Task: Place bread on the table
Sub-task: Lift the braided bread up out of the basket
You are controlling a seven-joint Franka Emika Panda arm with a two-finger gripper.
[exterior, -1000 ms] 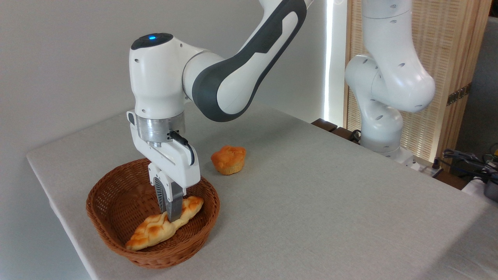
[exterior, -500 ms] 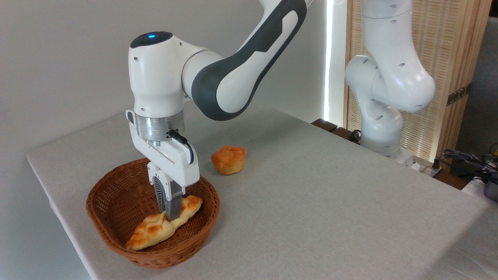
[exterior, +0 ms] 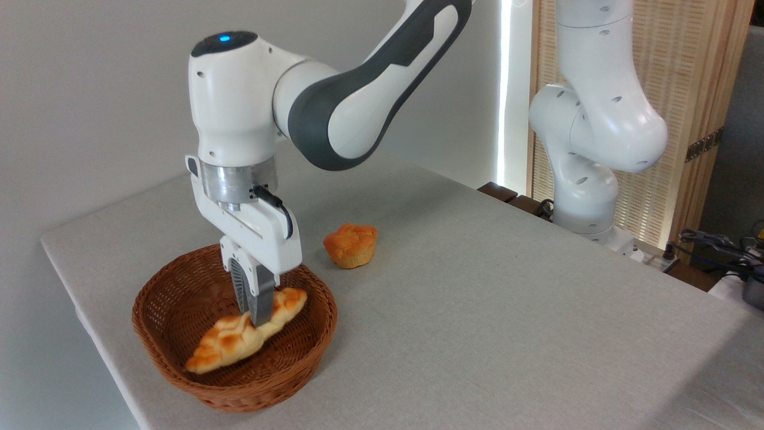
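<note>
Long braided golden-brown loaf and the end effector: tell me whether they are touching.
Touching. The fixed camera shows the end effector with its fingers closed across the middle of the long braided golden-brown loaf, inside the brown woven wicker basket.

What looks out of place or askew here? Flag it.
Nothing is spilled or damaged. The bread is about level in the gripper, still inside the basket, gripped around the middle. A small orange bun sits alone on the table, outside the basket.
</note>
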